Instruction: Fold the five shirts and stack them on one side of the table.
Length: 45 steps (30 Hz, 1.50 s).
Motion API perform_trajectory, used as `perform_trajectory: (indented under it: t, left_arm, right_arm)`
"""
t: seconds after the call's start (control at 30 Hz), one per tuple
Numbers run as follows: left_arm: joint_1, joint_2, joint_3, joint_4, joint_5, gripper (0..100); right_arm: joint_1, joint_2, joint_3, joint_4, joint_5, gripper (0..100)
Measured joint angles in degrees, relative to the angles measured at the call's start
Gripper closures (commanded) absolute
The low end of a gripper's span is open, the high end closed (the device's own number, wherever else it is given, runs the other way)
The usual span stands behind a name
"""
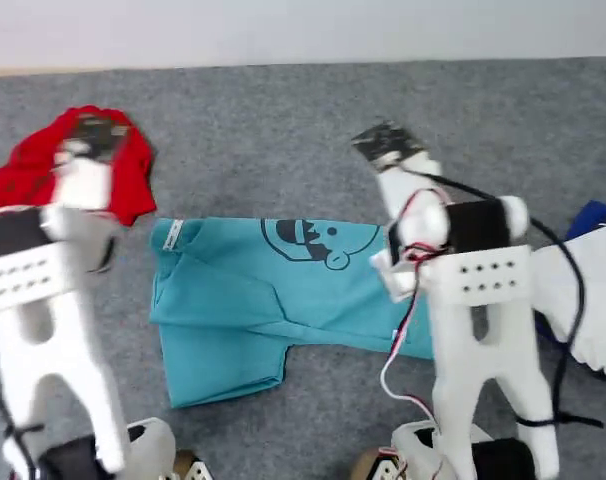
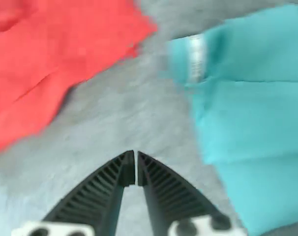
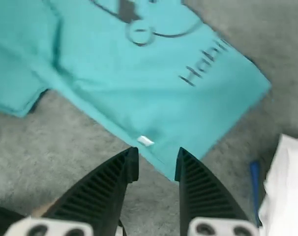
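Note:
A teal shirt (image 1: 273,300) with a dark print lies partly folded in the middle of the grey table. A red shirt (image 1: 33,175) is bunched at the far left. My left gripper (image 2: 135,169) is shut and empty, held above bare table between the red shirt (image 2: 55,54) and the teal shirt's collar (image 2: 247,113). Over the teal shirt's hem edge (image 3: 154,98) hovers my right gripper (image 3: 156,162), open, nothing between its fingers. In the high view the left arm (image 1: 43,290) stands at the left and the right arm (image 1: 463,270) right of centre.
A white garment (image 1: 588,300) and a bit of blue cloth (image 1: 588,218) lie at the right edge; the white garment (image 3: 286,191) also sits beside my right gripper. Grey table surface (image 1: 283,130) stretches behind the teal shirt.

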Motion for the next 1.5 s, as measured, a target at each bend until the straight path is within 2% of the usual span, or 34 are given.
perform_trajectory:
  t: [0.2,0.43,0.53,0.7,0.87,1.03,1.5]
  left_arm:
    - [-16.62,-1.14,1.05,-0.97,0.0,99]
    - [-26.55,-1.14,11.25,-9.32,0.0,99]
    - [-27.52,-1.14,14.42,-10.9,0.0,99]
    - [-27.87,-1.14,16.0,-11.34,0.0,99]
    - [-27.87,-1.14,16.0,-11.34,0.0,99]
    - [-27.96,-1.14,16.0,-11.34,0.0,99]
    - [-33.85,-1.49,16.0,-11.34,0.0,99]
  right_arm:
    - [-10.9,11.25,0.0,0.0,0.26,85.8]
    - [-27.78,19.78,0.0,-2.73,4.4,85.1]
    - [-34.55,21.8,1.85,-7.03,4.75,80.5]
    - [-41.76,23.21,7.74,-15.47,4.92,79.9]
    - [-45.98,25.49,9.58,-22.59,5.1,79.9]
    - [-49.93,29.63,9.58,-23.91,8.0,79.9]
    - [-51.78,37.54,9.32,-24.26,8.79,79.9]
